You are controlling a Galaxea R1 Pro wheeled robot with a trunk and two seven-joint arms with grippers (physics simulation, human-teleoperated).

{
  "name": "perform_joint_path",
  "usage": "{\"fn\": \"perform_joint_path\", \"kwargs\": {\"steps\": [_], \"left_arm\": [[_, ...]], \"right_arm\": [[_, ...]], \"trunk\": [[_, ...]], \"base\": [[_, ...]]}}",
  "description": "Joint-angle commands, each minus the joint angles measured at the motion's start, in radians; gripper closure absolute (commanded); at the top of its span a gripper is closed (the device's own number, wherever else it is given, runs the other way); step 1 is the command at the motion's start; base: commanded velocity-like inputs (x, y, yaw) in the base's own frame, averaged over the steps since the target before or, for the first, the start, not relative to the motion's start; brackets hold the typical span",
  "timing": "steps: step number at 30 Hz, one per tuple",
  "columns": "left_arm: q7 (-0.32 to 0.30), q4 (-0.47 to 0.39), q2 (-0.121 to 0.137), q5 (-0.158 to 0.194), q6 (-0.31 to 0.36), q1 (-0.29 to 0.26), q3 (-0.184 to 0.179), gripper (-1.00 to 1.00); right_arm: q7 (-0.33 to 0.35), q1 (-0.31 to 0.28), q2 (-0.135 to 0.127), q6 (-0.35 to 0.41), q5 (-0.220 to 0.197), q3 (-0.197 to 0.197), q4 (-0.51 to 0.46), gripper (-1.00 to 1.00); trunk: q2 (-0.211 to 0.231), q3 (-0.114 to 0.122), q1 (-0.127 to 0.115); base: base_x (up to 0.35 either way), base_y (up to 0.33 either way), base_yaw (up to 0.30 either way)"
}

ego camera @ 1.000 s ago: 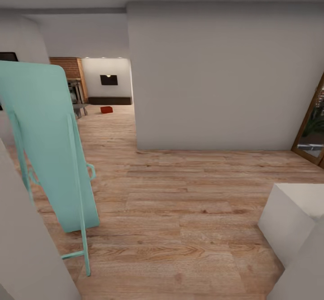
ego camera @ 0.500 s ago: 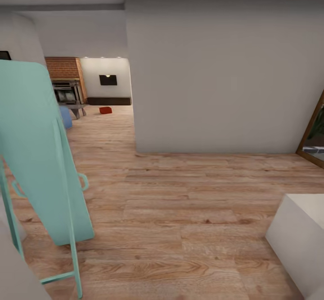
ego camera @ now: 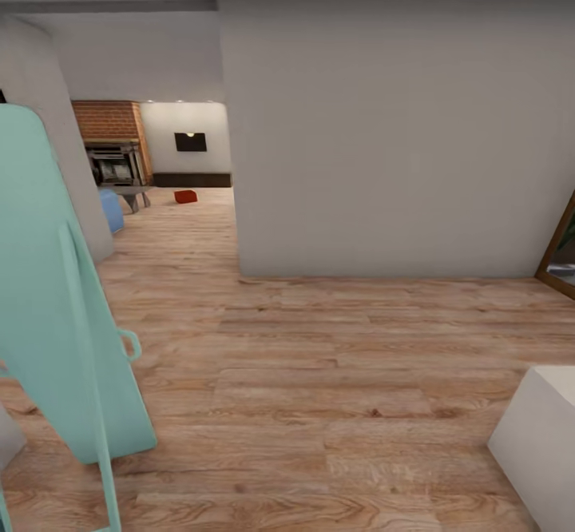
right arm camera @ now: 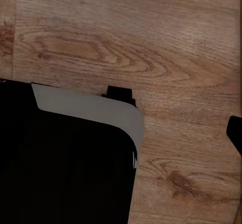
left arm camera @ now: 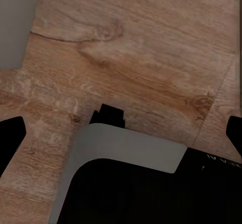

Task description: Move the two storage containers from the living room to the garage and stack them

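While you face the grey wall (ego camera: pixel 383 133), one storage container (ego camera: pixel 185 196) sits far beyond its left edge on the living room (ego camera: pixel 160 156) planks, near the brick fireplace (ego camera: pixel 112 144) — each wrist view shows fingertips spread wide, grippers released, holding nothing.

Head camera advancing straight ahead, tall mint-green leaning board (ego camera: pixel 56 308) sliding toward the view's left edge, red-brick fireplace (ego camera: pixel 112 142) and rounded blue seat (ego camera: pixel 110 209) emerging, white block (ego camera: pixel 537 444) retreating at lower right

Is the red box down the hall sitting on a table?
No, the red box sits on the wood floor in the far room, beside the brick fireplace.
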Motion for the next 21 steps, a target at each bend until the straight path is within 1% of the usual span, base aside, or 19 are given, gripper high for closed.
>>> {"fn": "perform_joint_path", "kwargs": {"steps": [1,21], "left_arm": [[0.0,0.001,0.0,0.007,-0.003,-0.001,-0.005,-1.0],[0.0,0.0,0.0,0.006,-0.001,-0.001,-0.005,-1.0]], "right_arm": [[0.0,-0.001,0.0,-0.006,0.004,0.006,0.003,-1.0],[0.0,-0.002,0.0,-0.006,0.004,0.006,0.003,-1.0]], "trunk": [[0.0,-0.001,0.001],[0.0,-0.001,0.001]], "base": [[0.322,0.0,0.0],[0.322,0.0,0.0]]}}
